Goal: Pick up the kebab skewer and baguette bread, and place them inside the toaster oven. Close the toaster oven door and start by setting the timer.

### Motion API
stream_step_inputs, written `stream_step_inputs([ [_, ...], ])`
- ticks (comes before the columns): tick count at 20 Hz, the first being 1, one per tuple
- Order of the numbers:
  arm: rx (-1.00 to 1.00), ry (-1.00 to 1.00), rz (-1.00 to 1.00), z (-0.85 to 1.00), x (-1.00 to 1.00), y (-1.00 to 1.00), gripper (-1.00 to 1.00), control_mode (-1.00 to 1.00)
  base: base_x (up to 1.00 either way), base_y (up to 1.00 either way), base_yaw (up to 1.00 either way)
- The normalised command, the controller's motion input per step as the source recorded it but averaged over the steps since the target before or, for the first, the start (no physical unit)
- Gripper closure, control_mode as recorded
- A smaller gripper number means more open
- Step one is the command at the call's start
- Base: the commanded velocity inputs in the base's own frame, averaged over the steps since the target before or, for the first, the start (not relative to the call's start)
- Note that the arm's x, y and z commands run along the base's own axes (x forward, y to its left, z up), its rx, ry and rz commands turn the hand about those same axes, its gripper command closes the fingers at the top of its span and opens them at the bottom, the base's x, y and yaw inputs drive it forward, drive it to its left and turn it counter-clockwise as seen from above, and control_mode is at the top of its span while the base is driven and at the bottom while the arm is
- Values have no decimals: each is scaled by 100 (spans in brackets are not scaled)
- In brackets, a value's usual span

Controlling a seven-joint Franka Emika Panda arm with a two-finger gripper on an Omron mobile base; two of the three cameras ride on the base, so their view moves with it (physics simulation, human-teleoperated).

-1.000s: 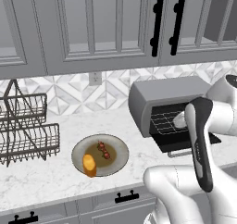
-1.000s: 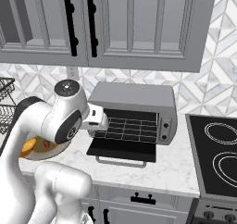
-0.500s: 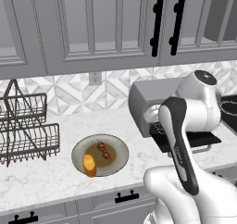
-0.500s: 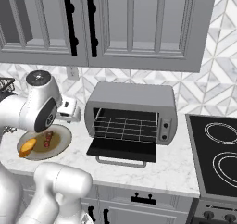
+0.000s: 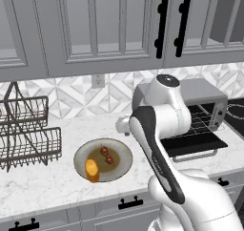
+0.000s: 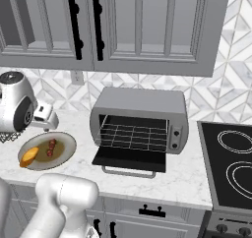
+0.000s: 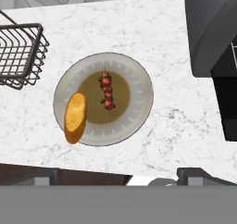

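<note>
two food items share one grey plate (image 7: 134, 107) on the marble counter (image 7: 176, 121) — the kebab skewer (image 7: 107, 91) lying across the plate's darker centre, the baguette bread (image 7: 74, 117) resting on the near-left rim, its end at the plate's edge. the two lie close together with a small gap between them. bare counter surrounds the plate on all sides; the wire dish rack (image 5: 28, 134) stands to its left, apart from the rim, and the toaster oven (image 6: 140, 119) stands to its right with a strip of open marble between. the toaster oven door (image 6: 127, 159) hangs fully down, flat over the counter toward its front edge, its bar handle foremost, leaving the cavity and wire shelf open. the gripper (image 6: 47, 117) hovers above the counter behind the plate, between rack and oven, holding nothing; its jaws stand wide apart, and in the hand view the finger tips (image 7: 200, 174) sit at the far sides of the bottom edge, looking straight down on the plate. a black cooktop (image 6: 231, 168) lies beyond the oven's right side.
</note>
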Motion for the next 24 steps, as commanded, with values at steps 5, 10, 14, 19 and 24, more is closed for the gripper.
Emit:
stream_step_inputs([
  [5, 0, 3, 0, -36, 38, 36, -100, -100, 0, 0, 0],
  [10, 0, 5, 0, -47, 53, 30, -100, -100, 0, 0, 0],
  [14, 0, 8, 0, -58, 59, 11, -100, -100, 0, 0, 0],
  [19, 0, 9, 0, -72, 62, 4, -100, -100, 0, 0, 0],
  [24, -1, 8, 0, -59, 21, 23, -100, -100, 0, 0, 0],
])
